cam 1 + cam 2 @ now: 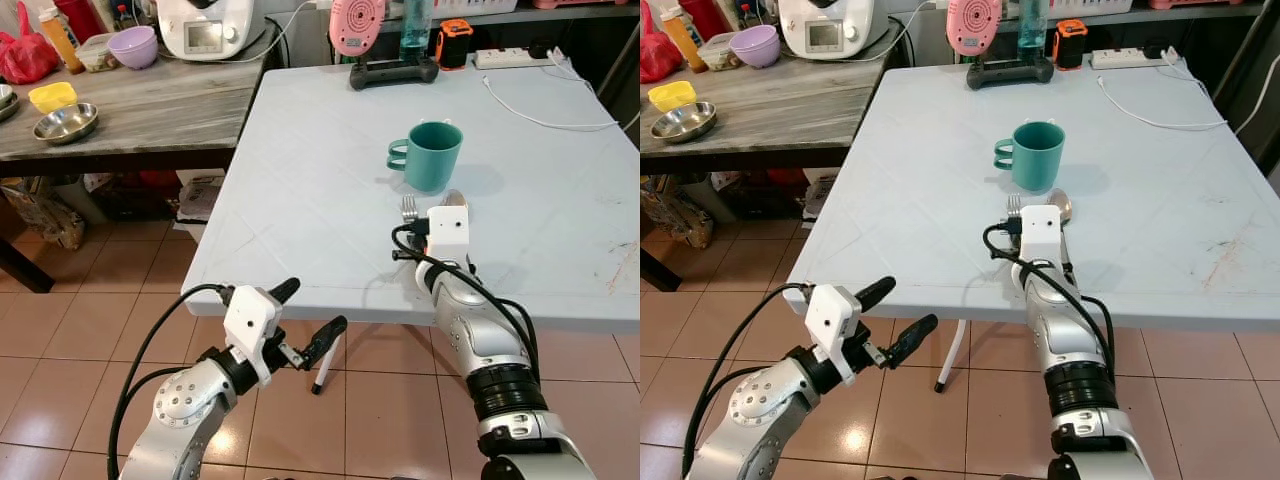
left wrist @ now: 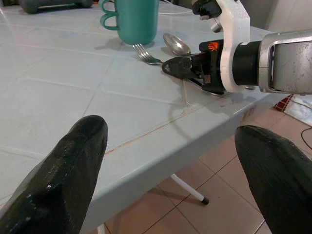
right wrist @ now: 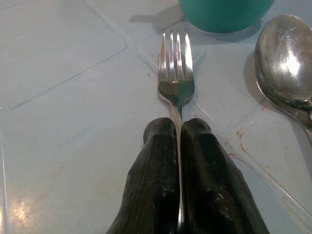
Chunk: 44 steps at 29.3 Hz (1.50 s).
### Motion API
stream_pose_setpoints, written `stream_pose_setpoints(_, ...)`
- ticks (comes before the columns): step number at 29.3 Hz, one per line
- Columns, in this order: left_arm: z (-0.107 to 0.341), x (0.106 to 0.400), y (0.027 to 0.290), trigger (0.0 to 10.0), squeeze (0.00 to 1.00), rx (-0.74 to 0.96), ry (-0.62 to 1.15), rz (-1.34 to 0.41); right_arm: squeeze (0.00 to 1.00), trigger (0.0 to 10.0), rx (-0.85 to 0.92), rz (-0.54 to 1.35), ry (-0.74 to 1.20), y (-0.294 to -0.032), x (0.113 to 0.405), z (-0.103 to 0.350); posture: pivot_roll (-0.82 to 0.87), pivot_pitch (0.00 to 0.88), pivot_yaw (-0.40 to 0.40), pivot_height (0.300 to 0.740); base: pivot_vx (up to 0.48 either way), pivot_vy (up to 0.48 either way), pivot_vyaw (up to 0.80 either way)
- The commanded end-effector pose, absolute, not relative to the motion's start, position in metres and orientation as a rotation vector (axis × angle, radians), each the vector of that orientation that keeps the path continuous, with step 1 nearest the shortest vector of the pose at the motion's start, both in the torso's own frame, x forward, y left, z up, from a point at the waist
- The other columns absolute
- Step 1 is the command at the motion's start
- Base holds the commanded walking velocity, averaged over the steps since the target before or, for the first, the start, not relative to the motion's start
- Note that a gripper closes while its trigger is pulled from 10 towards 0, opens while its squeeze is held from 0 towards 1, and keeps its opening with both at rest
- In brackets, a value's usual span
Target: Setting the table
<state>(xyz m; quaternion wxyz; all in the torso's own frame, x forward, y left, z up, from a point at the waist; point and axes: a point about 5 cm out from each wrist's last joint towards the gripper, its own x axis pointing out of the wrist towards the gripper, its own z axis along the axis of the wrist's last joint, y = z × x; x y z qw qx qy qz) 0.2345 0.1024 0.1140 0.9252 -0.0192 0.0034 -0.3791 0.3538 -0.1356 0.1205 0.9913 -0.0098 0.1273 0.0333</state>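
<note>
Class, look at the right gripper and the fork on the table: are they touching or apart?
Touching. The right wrist view shows the right gripper with its two black fingers pressed together on the fork handle, which runs between them; no gap is visible.

We find no text, brand, number or sign that can be read. The white kitchen appliance point(image 1: 210, 28) on the wooden side table point(image 1: 150, 110) has a small lit display — its characters are too small to make out — and nothing else carries legible print.
</note>
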Motion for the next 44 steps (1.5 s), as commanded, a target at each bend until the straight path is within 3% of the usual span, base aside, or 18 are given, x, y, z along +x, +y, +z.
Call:
stream_pose_setpoints(1, 0.113, 0.235, 0.104, 10.0, 0.0, -0.028, 0.012, -0.773, 0.0, 0.0, 0.004, 0.111, 0.404, -0.124, 0.342, 0.09, -0.13, 0.098, 0.1, 0.74, 0.0, 0.0, 0.0)
stream_pose_setpoints(21, 0.114, 0.24, 0.103, 10.0, 0.0, -0.037, -0.006, -0.738, 0.0, 0.0, 0.005, 0.107, 0.297, -0.127, 0.345, 0.109, -0.17, 0.111, 0.099, 0.74, 0.0, 0.0, 0.0)
stream_pose_setpoints(26, 0.116, 0.248, 0.109, 10.0, 0.0, -0.047, -0.02, -0.645, 0.0, 0.0, -0.006, 0.112, 0.198, -0.127, 0.346, 0.126, -0.18, 0.108, 0.1, 0.74, 0.0, 0.0, 0.0)
stream_pose_setpoints(31, 0.114, 0.264, 0.12, 10.0, 0.0, -0.045, -0.018, -0.434, 0.0, 0.0, -0.028, 0.137, 0.134, -0.124, 0.344, 0.136, -0.17, 0.091, 0.103, 0.74, 0.0, 0.0, 0.0)
stream_pose_setpoints(32, 0.114, 0.264, 0.12, 10.0, 0.0, -0.054, -0.014, -0.416, 0.0, 4.5, -0.021, 0.155, 0.115, -0.121, 0.342, 0.138, -0.17, 0.085, 0.108, 0.74, 0.0, 0.0, 0.0)
stream_pose_setpoints(33, 0.113, 0.265, 0.119, 10.0, 0.0, -0.059, -0.012, -0.403, 0.0, 6.4, -0.015, 0.175, 0.086, -0.119, 0.34, 0.141, -0.17, 0.085, 0.108, 0.74, 0.0, 0.0, 0.0)
stream_pose_setpoints(34, 0.113, 0.264, 0.119, 10.0, 0.0, -0.055, -0.014, -0.401, 0.0, 10.0, -0.015, 0.181, 0.065, -0.118, 0.338, 0.144, -0.15, 0.086, 0.108, 0.74, 0.0, 0.0, 0.0)
stream_pose_setpoints(44, 0.111, 0.271, 0.12, 10.0, 0.0, -0.033, -0.026, -0.304, 0.0, 10.0, -0.016, 0.184, -0.039, -0.124, 0.333, 0.159, -0.13, 0.045, 0.081, 0.74, 0.0, 0.0, 0.0)
